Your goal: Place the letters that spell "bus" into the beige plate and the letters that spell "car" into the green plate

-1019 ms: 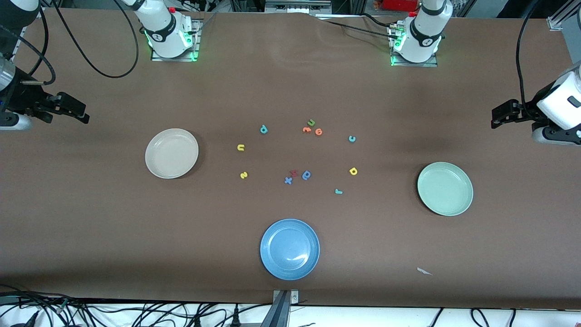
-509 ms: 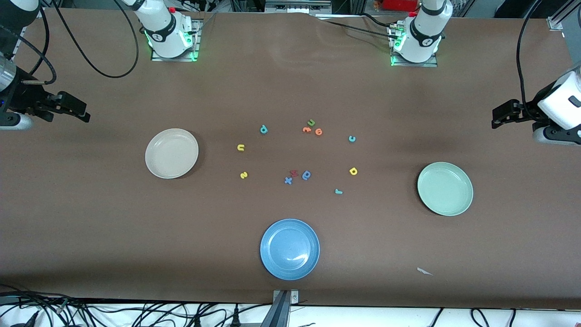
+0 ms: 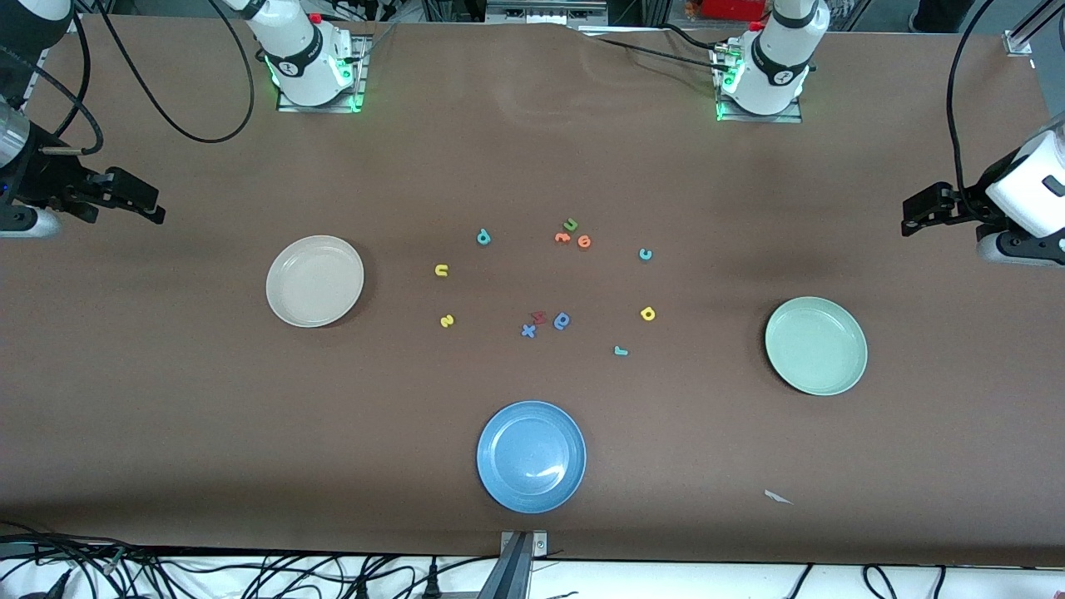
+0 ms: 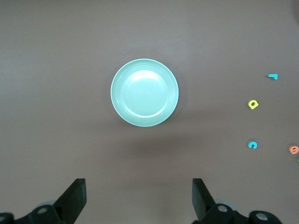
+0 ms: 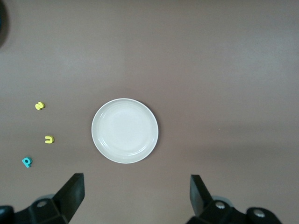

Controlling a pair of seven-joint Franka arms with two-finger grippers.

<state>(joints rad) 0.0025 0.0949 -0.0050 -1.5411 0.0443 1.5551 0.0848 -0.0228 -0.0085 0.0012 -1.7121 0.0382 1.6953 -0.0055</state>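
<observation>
Brown surface (image 3: 532, 150), two arms, both waiting with nothing held. Left tool (image 3: 915, 215) hangs over the surface's edge at the left arm's end, fingers (image 4: 74, 198) spread wide; right tool (image 3: 137, 200) hangs over the edge at the right arm's end, fingers (image 5: 72, 191) likewise wide. Beige plate (image 3: 314, 280) lies toward the right arm's end, bare inside. Green plate (image 3: 816, 345) lies toward the left arm's end, bare inside. Blue plate (image 3: 531, 456) lies nearest the front camera, between the two. All letters lie flat on the surface in the middle, apart from every plate. For "bus": teal b (image 3: 483, 237), yellow u (image 3: 442, 269) nearer the camera than it, yellow s (image 3: 447, 320) nearer still; these three sit on the beige plate's side of the group. For "car": teal c (image 3: 645, 254), yellow a (image 3: 647, 314) nearer the camera, teal r (image 3: 620, 350) nearest; these three sit on the green plate's side. Others: green u (image 3: 571, 224) just beside two orange letters (image 3: 573, 240); blue x (image 3: 528, 331), a red letter (image 3: 539, 317) and a blue round letter (image 3: 562, 320) clustered close together. White scrap (image 3: 778, 497) near the camera-side edge.
</observation>
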